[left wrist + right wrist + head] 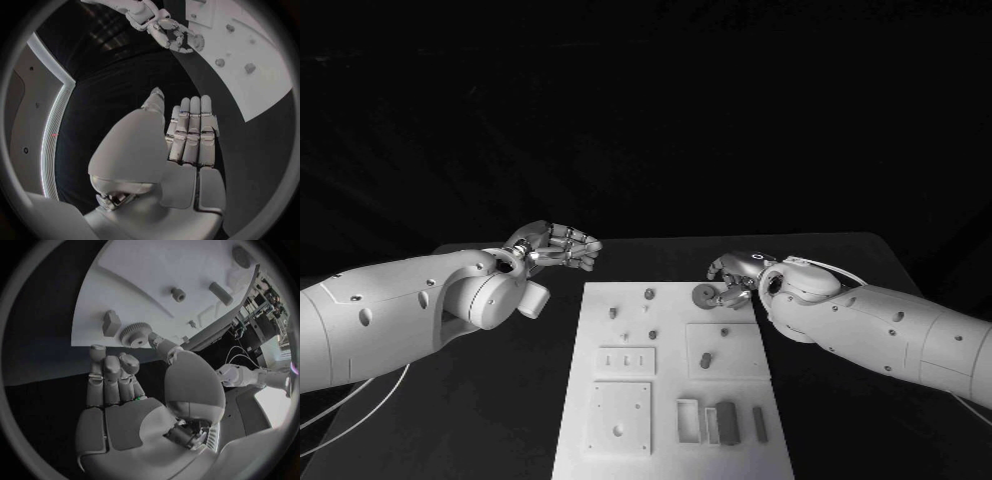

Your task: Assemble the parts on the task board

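Observation:
The white task board (733,345) lies lengthwise in the middle of the table. My right hand (740,275) hovers at its far right corner and is part open, empty, beside a small toothed gear (708,294). In the right wrist view the gear (134,333) sits just beyond the fingertips (128,361), over the board's edge and beside a small block (111,322). My left hand (554,246) hangs off the board's far left corner; its fingers (190,130) are stretched out side by side and hold nothing. Small pegs (649,293) stand on the board's far half.
A slotted plate (627,361) and a square plate (619,415) lie on the board's near left. Several upright rectangular pieces (724,421) stand at its near right. Black table (502,420) flanks the board on both sides.

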{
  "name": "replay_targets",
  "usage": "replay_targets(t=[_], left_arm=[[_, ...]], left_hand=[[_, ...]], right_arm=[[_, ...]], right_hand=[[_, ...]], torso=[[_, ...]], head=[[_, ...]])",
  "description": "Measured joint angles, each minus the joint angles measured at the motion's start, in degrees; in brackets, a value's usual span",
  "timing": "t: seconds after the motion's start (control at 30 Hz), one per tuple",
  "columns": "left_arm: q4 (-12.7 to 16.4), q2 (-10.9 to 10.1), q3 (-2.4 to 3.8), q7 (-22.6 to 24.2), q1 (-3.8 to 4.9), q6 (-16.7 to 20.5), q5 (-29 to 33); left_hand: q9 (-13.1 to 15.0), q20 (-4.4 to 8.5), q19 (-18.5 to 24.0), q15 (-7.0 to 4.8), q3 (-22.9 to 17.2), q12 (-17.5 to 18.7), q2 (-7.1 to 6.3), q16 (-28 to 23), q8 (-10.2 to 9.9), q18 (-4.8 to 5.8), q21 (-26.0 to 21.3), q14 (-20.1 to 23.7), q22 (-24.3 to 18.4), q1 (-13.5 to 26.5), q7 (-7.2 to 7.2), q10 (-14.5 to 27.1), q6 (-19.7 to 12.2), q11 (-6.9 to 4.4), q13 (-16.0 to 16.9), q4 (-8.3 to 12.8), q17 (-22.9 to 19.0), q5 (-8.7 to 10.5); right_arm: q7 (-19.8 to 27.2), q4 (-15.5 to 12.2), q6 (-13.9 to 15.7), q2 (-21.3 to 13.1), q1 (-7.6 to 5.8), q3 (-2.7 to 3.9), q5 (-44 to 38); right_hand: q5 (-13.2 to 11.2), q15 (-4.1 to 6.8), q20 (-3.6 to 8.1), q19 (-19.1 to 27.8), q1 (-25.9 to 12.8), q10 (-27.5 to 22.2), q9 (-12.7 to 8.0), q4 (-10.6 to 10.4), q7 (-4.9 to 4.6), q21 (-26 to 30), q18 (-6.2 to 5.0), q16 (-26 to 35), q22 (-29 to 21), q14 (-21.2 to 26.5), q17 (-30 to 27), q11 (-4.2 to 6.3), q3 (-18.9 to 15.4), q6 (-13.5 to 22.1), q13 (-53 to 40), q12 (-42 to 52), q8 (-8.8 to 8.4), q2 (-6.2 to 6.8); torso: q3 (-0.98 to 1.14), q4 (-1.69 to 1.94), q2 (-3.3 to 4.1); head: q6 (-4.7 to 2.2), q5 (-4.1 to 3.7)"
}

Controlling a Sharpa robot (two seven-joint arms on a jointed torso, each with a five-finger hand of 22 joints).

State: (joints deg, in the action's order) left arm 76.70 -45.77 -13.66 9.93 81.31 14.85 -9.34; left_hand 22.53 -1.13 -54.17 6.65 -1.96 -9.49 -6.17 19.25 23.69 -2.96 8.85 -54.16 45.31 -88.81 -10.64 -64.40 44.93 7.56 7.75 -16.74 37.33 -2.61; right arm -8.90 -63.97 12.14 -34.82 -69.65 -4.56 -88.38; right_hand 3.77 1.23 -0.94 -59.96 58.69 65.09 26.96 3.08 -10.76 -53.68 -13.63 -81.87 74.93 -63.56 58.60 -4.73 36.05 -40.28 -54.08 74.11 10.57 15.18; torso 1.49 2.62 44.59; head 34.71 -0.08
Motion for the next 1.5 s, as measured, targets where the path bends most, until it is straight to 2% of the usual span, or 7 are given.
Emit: replay_targets(t=[0.4,0.67,0.83,1.23,1.3,1.43,1.5], left_arm=[[0.24,0.0,0.01,0.0,0.01,0.0,0.0],[0.47,-0.18,0.01,-0.01,0.03,0.0,0.0],[0.65,-0.27,0.02,-0.01,0.03,0.0,-0.01],[0.94,-0.38,0.03,-0.03,0.05,0.01,-0.02],[0.94,-0.38,0.04,-0.04,0.05,0.01,-0.02],[0.95,-0.39,0.04,-0.05,0.06,0.01,-0.03],[0.96,-0.4,0.04,-0.05,0.06,0.01,-0.03]], left_hand=[[-0.05,0.0,0.0,0.0,0.0,0.21,0.0,0.0,0.0,0.02,0.0,0.0,0.0,0.0,0.0,0.0,0.0,0.0,0.0,0.0,0.04,0.0],[-0.05,0.0,0.0,0.0,0.0,0.21,0.0,-0.2,0.0,0.03,0.0,0.0,0.0,0.0,0.0,0.0,0.0,0.0,-0.01,0.0,0.04,0.0],[-0.04,0.0,0.0,0.0,0.0,0.21,0.0,-0.22,0.0,-0.57,0.0,0.0,0.0,0.0,0.0,0.0,0.0,0.0,-0.01,0.0,0.04,0.0],[-0.12,0.0,0.0,0.2,0.0,0.21,0.0,-0.22,0.0,-0.55,0.0,-0.2,0.0,0.0,0.0,0.0,0.0,0.0,-0.01,0.0,0.1,0.0],[-0.11,0.0,0.0,0.2,0.0,0.45,0.0,-0.22,0.0,-0.55,0.0,-0.2,0.0,0.0,0.0,0.0,0.0,0.0,-0.01,0.0,0.16,0.0],[-0.11,0.0,0.0,0.2,0.16,0.45,0.0,-0.22,0.0,-0.53,0.0,-0.2,0.0,0.0,0.0,0.0,0.0,0.0,-0.01,-0.16,0.16,0.0],[-0.17,0.0,0.0,0.2,0.16,0.45,0.0,-0.22,0.0,-0.52,0.0,-0.2,0.0,0.0,0.0,0.0,0.0,0.0,-0.01,-0.16,0.16,0.0]], right_arm=[[0.32,1.47,-0.32,1.08,0.23,-0.01,0.03],[0.49,2.04,-0.45,1.47,0.23,-0.01,0.04],[0.58,2.55,-0.63,1.74,0.25,-0.01,0.04],[0.8,3.04,-1.29,2.12,0.49,-0.03,0.07],[0.81,3.06,-1.4,2.17,0.5,-0.04,0.07],[0.85,3.06,-1.58,2.27,0.53,-0.04,0.07],[0.87,3.07,-1.65,2.29,0.53,-0.04,0.07]], right_hand=[[0.0,0.14,-0.01,0.21,-0.17,-0.3,0.28,-0.31,-0.05,-0.24,0.03,-0.34,-0.01,0.27,-0.14,0.11,-0.31,-0.81,0.28,0.27,0.71,-0.9],[0.0,0.07,-0.1,0.3,-0.16,-0.29,0.29,-0.15,0.0,-0.45,0.03,-0.34,-0.01,0.34,-0.2,0.12,-0.47,-1.24,0.37,0.27,0.78,-0.89],[0.0,0.18,-0.11,0.31,-0.18,-0.28,0.33,-0.32,0.06,-0.45,0.04,-0.34,-0.01,0.46,-0.23,0.12,-0.64,-1.33,0.43,0.26,0.97,-1.35],[0.0,0.26,-0.2,0.39,-0.39,-0.27,0.33,-0.45,0.03,-0.45,0.03,-0.34,-0.01,0.56,-0.34,0.13,-0.82,-1.62,0.58,0.26,1.19,-1.56],[0.06,0.3,-0.1,0.51,-0.65,-0.27,0.39,-0.32,0.18,-0.45,0.04,-0.34,-0.01,0.52,-0.34,0.13,-0.95,-1.78,0.62,0.25,1.19,-1.82],[0.45,0.46,0.0,0.81,-0.04,-0.47,0.45,0.1,0.23,-0.67,0.03,-0.57,-0.01,0.37,-0.46,0.35,-1.36,-2.25,0.74,0.62,1.57,-3.28],[0.67,0.66,0.0,0.81,-0.08,-0.36,0.45,0.44,0.32,-0.68,0.04,-0.62,-0.01,0.57,-0.51,0.46,-1.5,-2.46,0.82,0.66,1.57,-3.36]], torso=[[0.03,0.02,0.03],[0.03,0.03,0.06],[0.07,0.02,0.1],[0.14,-0.04,0.07],[0.14,-0.04,0.05],[0.14,-0.05,0.03],[0.14,-0.06,0.02]], head=[[0.62,0.17],[0.91,0.21],[1.02,0.34],[1.48,0.62],[1.53,0.66],[1.68,0.8],[1.74,0.87]])
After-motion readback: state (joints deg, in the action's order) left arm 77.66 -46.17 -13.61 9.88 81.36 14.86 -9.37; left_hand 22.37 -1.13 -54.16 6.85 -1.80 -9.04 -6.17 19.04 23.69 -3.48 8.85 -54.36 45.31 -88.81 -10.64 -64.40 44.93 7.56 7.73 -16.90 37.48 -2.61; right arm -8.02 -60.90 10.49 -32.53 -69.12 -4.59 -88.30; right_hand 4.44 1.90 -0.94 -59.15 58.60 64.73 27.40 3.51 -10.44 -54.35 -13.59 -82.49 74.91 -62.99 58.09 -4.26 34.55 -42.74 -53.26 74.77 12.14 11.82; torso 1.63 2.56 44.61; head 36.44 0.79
